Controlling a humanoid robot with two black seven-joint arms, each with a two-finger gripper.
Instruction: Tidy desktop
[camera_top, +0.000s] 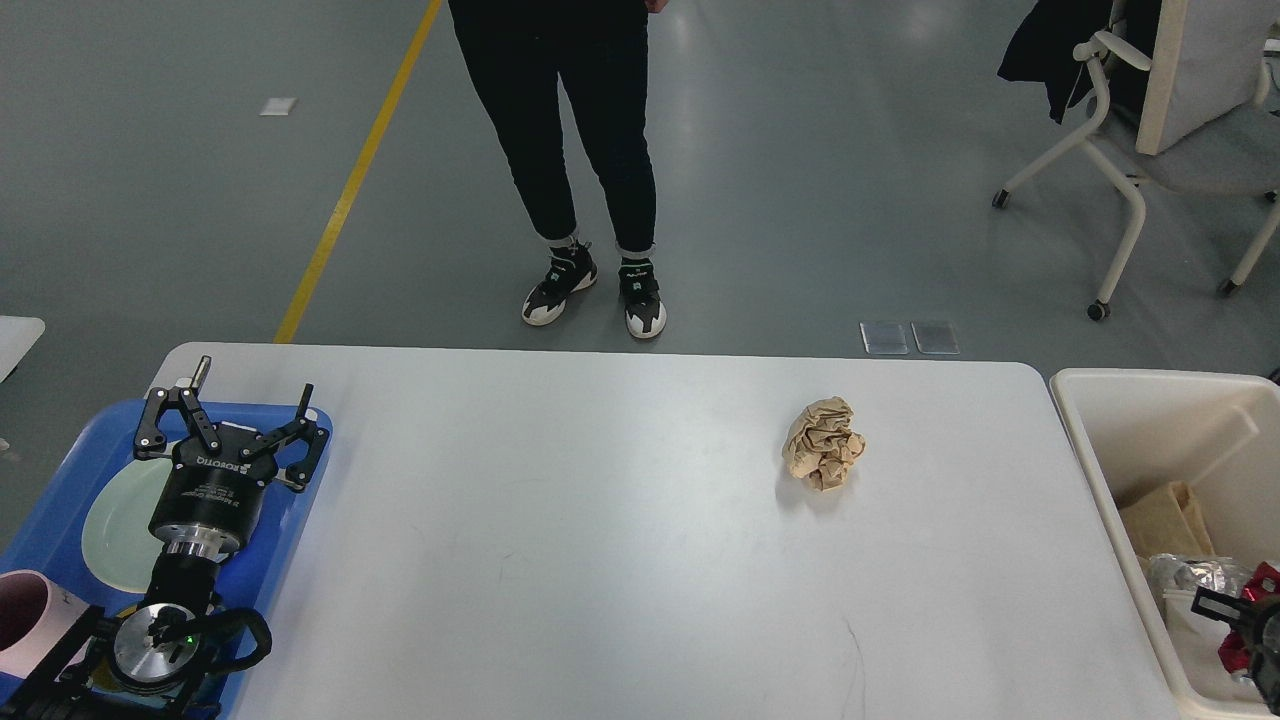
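The desktop (600, 540) is a large white tabletop with rounded corners. A crumpled tan paper ball (825, 443) lies on its right half, with neither gripper near it. My left gripper (250, 392) hovers open over the blue tray (60, 500) at the left edge and holds nothing. My right gripper (1243, 628) shows only as a dark piece at the lower right frame edge, down inside the cream bin (1120, 400). A red can (1232, 652) is right against it, but its fingers cannot be told apart.
The blue tray carries a pale green plate (115, 515) and a pink cup (25, 615). The cream bin holds brown paper, foil and a white cup. A person (590, 150) stands just beyond the table's far edge. A wheeled chair (1120, 180) is at the back right.
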